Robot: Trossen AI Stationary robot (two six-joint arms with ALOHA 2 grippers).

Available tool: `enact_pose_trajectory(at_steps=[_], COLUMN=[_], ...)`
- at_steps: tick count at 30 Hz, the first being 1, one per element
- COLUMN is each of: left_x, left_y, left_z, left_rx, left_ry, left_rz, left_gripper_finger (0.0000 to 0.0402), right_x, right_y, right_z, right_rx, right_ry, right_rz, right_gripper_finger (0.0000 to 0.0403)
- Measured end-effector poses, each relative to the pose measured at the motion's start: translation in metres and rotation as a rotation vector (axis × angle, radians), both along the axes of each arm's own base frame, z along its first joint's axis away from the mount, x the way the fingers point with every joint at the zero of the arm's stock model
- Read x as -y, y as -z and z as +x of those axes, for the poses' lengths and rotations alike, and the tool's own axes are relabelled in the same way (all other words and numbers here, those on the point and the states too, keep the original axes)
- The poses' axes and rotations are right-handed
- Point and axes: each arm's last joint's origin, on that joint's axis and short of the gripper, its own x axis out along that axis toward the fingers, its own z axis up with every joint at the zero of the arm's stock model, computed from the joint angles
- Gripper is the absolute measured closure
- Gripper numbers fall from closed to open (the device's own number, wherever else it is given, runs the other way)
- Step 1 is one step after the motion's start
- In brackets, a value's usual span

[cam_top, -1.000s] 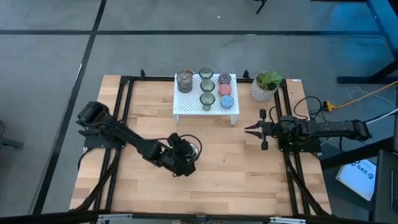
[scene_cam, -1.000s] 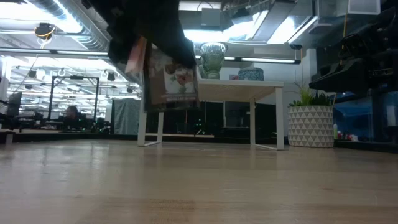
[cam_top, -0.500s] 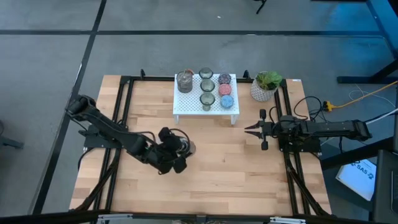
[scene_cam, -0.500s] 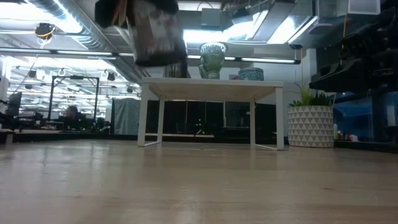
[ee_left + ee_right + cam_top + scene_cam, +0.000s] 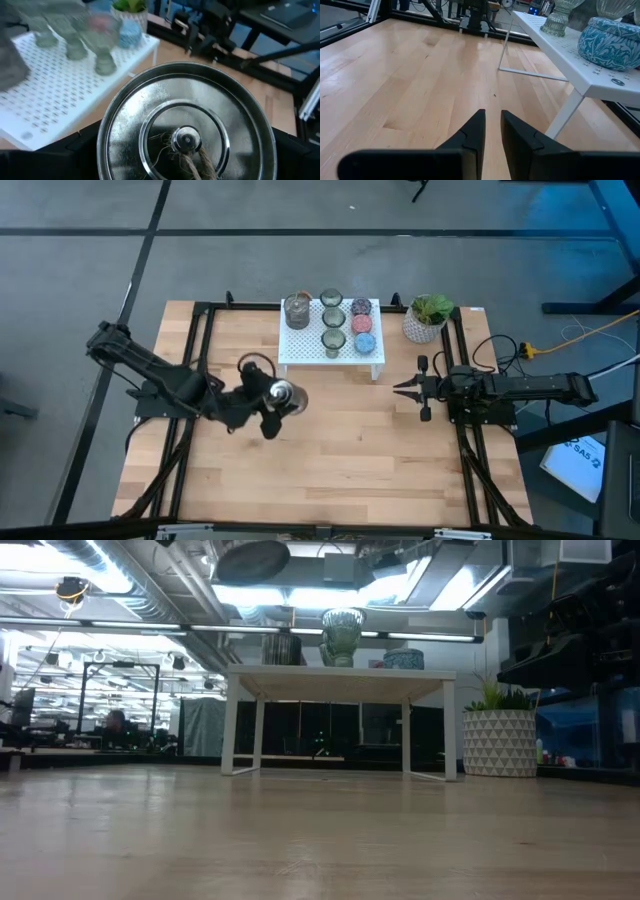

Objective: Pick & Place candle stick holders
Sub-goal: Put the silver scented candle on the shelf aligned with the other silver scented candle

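L gripper (image 5: 268, 402) raised mid-table, pinching silver candle holder (image 5: 281, 392) near rack (image 5: 300, 350) edge; R gripper (image 5: 407, 390) parked, fingers nearly together.

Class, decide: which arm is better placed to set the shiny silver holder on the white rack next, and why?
Left. The left gripper already holds the silver holder just beside the white rack; the right gripper waits shut and empty on the other side.

rack cups (image 5: 75, 35) blurred, silver holder (image 5: 186, 131) cropped
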Motion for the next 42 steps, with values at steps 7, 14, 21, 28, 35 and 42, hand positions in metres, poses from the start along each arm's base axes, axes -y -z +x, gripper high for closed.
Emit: enact_pose_trajectory(at_steps=[7, 14, 21, 28, 35, 42], left_x=[-0.035, -0.084, -0.132, -0.157, -0.165, -0.172], left_y=[-0.012, -0.013, -0.011, 0.000, 0.021, 0.026], left_z=[-0.001, 0.006, 0.006, 0.011, 0.028, 0.032], left_rx=[0.007, -0.017, -0.044, -0.094, -0.188, -0.210], left_ry=[-0.047, -0.133, -0.188, -0.229, -0.221, -0.262], left_rz=[0.012, -0.028, -0.107, -0.156, -0.160, -0.132], left_gripper_finger=[0.0047, 0.0047, 0.0047, 0.0047, 0.0048, 0.0047], right_x=[0.000, 0.000, 0.000, 0.000, 0.000, 0.000], right_y=[0.000, 0.000, 0.000, 0.000, 0.000, 0.000], right_z=[0.000, 0.000, 0.000, 0.000, 0.000, 0.000], right_rx=[0.000, 0.000, 0.000, 0.000, 0.000, 0.000], right_ry=[0.000, 0.000, 0.001, 0.000, 0.000, 0.000], right_rz=[0.000, 0.000, 0.000, 0.000, 0.000, 0.000], right_gripper_finger=[0.0339, 0.0339, 0.0339, 0.0339, 0.0339, 0.0339])
